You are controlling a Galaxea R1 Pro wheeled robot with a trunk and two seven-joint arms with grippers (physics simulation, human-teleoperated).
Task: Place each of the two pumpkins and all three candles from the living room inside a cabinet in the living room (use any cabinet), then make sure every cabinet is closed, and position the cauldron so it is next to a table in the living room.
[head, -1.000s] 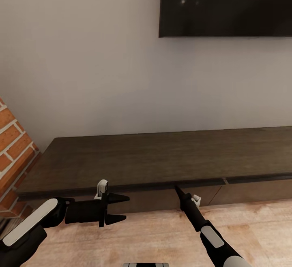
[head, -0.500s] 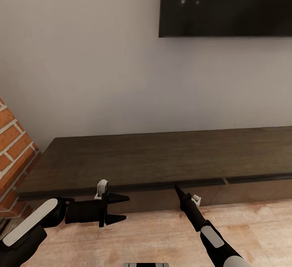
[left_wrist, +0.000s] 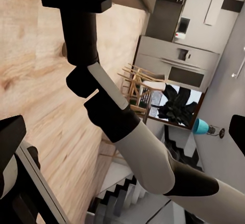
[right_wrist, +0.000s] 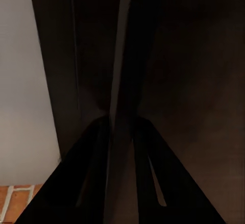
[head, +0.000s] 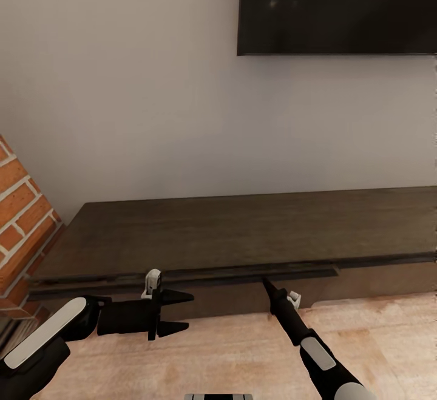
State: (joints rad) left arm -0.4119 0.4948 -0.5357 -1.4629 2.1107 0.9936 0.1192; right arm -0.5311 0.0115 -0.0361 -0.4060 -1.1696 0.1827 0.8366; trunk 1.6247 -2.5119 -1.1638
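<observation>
The cabinet (head: 243,239) runs long and low along the far wall, its dark-brown top bare. Its left drawer front (head: 230,300) stands slightly proud of the unit, and a thin dark gap shows under the top's edge from the left end to about the middle.

The right gripper (head: 265,281) reaches in from the near right, and its fingers are slightly apart, though edge-on they look like one thin point. That point sits at the upper edge of the left drawer front, just under the top. In the right wrist view the fingers (right_wrist: 120,147) stand a little apart against dark wood, with the edge of the drawer front between them.

The left gripper (head: 185,311) hovers near the floor in front of the cabinet's left part, pointing right. Its two short fingers are spread apart and grasp nothing.

A black TV (head: 337,8) hangs on the pale wall (head: 121,84) above the cabinet's right half. A brick column (head: 21,218) stands at the left end. The floor (head: 230,351) is light wood planks. In the left wrist view the right arm (left_wrist: 117,117) crosses in front of a distant kitchen.
</observation>
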